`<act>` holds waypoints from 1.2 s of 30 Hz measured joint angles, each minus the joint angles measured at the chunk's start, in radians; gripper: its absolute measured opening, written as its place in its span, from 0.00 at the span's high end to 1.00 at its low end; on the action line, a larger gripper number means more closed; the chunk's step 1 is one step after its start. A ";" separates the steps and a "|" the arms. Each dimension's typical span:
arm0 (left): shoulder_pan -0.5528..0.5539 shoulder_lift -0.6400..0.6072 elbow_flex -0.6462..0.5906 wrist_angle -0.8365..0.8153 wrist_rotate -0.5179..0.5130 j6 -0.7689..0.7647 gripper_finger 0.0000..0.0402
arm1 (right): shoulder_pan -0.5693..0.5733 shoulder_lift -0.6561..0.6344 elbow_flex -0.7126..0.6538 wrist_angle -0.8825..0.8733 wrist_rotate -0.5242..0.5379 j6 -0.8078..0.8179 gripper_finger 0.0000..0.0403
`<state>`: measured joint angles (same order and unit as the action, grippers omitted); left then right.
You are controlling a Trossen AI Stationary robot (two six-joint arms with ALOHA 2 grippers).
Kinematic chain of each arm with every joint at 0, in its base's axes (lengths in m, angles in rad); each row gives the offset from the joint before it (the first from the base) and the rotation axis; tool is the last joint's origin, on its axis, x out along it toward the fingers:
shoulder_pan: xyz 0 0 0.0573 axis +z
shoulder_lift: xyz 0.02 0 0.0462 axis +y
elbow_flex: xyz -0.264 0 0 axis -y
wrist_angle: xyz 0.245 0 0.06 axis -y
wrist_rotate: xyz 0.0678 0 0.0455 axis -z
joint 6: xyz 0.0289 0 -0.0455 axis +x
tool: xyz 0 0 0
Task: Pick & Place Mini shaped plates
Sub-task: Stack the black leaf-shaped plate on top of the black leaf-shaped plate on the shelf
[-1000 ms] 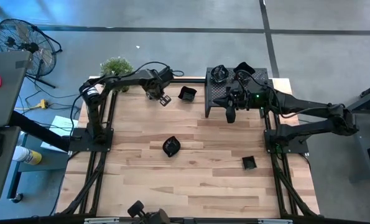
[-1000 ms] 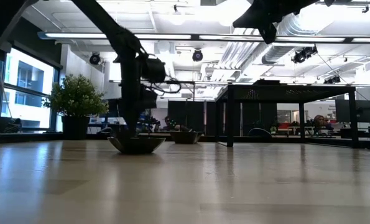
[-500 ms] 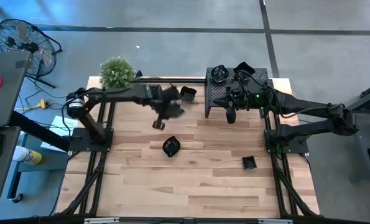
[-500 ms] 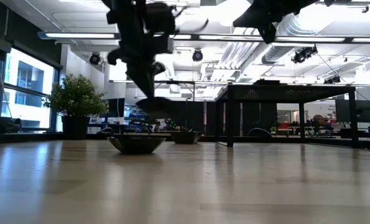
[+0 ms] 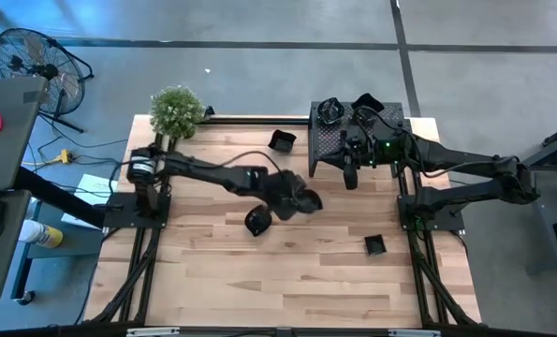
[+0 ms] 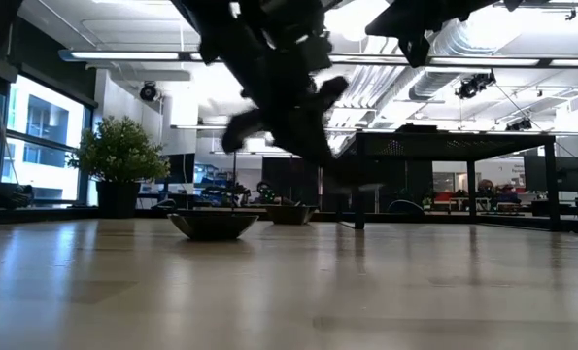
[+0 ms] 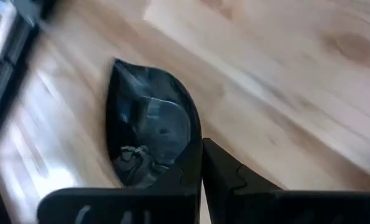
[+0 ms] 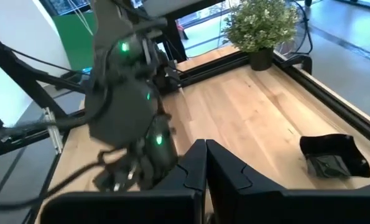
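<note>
Three small glossy black plates lie flat on the wooden table: one in the middle, one near the far edge, and one toward the near right. More plates sit on top of the black perforated stand at the far right. My left gripper is shut on the rim of another plate, in the air just right of the middle plate; the held plate fills its wrist view. My right gripper is shut and empty, held high over the stand's near edge.
A green potted plant stands at the table's far left corner. Black frame rails run along the table's left and right sides. Bare wood lies toward the near edge. The low view shows the middle plate with my left arm blurred above it.
My left gripper has swung from the far edge near the plant toward the near edge and the right, staying in the air and shut, and now hangs beside the middle plate. The plate it holds has moved with it; no other plate has moved.
</note>
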<state>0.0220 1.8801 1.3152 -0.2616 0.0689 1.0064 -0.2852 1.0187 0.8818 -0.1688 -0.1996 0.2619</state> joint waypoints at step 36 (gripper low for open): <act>0.027 -0.178 -0.007 -0.222 0.063 -0.660 0.98 | 0.031 -0.012 0.000 -0.190 0.004 0.074 0.98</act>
<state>0.0489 1.7019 1.3084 -0.4837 0.1321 0.3459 -0.2540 1.0063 0.8814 -0.3584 -0.1955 0.3356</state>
